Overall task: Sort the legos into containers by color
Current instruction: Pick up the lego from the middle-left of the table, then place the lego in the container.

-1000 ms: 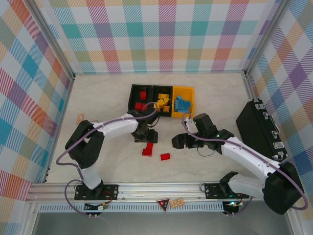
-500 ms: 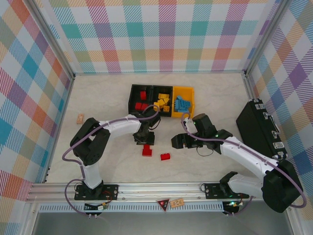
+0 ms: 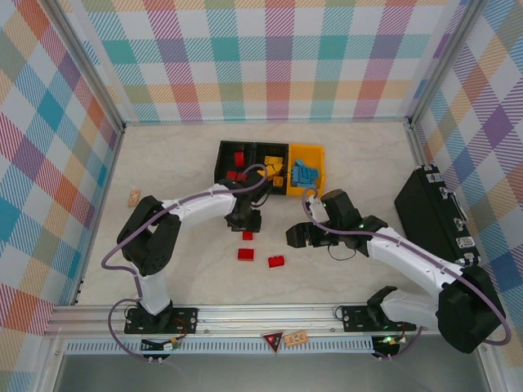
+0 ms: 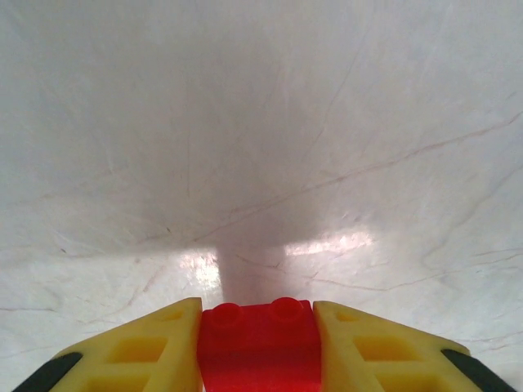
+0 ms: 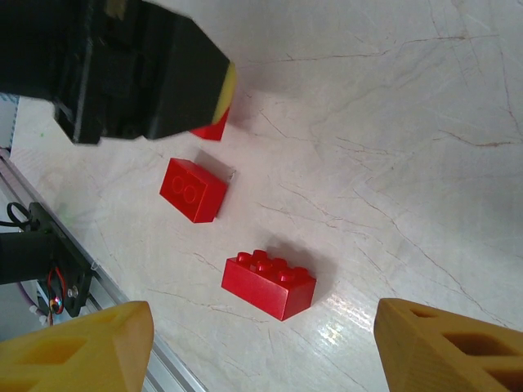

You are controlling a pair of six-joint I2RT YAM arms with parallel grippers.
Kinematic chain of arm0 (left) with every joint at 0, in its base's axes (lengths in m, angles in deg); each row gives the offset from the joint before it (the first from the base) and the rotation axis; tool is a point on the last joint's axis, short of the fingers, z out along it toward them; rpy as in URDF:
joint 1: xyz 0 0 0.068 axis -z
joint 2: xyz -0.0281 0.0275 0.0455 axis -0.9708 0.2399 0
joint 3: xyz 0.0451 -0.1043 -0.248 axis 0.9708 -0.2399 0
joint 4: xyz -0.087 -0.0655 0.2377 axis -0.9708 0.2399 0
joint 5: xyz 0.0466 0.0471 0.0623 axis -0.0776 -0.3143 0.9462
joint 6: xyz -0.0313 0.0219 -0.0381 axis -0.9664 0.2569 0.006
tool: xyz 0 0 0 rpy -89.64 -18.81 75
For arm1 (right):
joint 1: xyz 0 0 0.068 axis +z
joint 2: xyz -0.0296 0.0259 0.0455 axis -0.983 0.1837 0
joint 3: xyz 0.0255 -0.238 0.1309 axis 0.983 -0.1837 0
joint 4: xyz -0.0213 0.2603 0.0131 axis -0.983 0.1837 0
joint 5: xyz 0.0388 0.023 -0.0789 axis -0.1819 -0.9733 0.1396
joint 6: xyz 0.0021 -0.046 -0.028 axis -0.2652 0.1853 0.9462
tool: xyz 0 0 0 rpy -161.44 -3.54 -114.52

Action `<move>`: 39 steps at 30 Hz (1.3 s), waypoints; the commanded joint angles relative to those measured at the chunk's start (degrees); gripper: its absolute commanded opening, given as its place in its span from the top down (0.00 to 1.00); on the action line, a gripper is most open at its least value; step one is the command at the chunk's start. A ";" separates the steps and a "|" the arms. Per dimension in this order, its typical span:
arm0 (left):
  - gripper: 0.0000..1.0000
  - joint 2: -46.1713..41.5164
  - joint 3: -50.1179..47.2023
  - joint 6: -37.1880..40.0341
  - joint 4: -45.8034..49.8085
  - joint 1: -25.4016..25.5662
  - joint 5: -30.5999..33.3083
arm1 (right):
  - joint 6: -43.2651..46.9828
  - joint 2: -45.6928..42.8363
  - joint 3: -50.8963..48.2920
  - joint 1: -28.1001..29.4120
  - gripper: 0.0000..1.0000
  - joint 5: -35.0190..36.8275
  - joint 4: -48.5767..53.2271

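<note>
My left gripper point(image 3: 247, 230) is shut on a red lego point(image 4: 258, 343), held between its yellow fingers point(image 4: 139, 351) just above the table. Two more red legos lie loose on the table: a square one point(image 3: 246, 254) and a longer one point(image 3: 277, 261). My right gripper point(image 3: 292, 237) hangs open behind and to the right of the longer red lego point(image 5: 268, 282), its fingers wide apart. The joined containers stand at the back: a black bin point(image 3: 222, 160) with red legos, a black bin point(image 3: 260, 155) with yellow ones, and a yellow-orange bin point(image 3: 319, 163) with blue ones.
A large black case point(image 3: 433, 216) lies at the right edge of the table. A tan card point(image 3: 134, 196) sits at the far left. Patterned cards point(image 3: 286, 337) rest on the front rail. The rail point(image 5: 49, 269) runs close to the loose legos.
My left gripper closed on one red lego beside the square one, lifted it and moved back toward the bins. The right arm has barely moved.
</note>
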 commanded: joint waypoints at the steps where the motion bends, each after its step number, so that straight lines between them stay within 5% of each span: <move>1: 0.64 -1.98 4.70 2.57 2.85 -3.23 2.78 | -0.44 0.19 -0.08 0.37 0.28 0.30 -1.58; 15: 0.64 8.93 26.51 6.72 3.17 -13.43 5.71 | -2.57 1.96 0.87 0.37 0.28 1.87 -2.71; 32: 0.63 29.29 52.10 9.04 7.51 -17.53 7.73 | -4.13 2.46 0.92 0.81 0.28 3.90 -2.71; 39: 0.54 32.50 57.79 9.05 9.54 -17.57 6.54 | -4.30 2.69 1.08 0.86 0.28 4.25 -2.72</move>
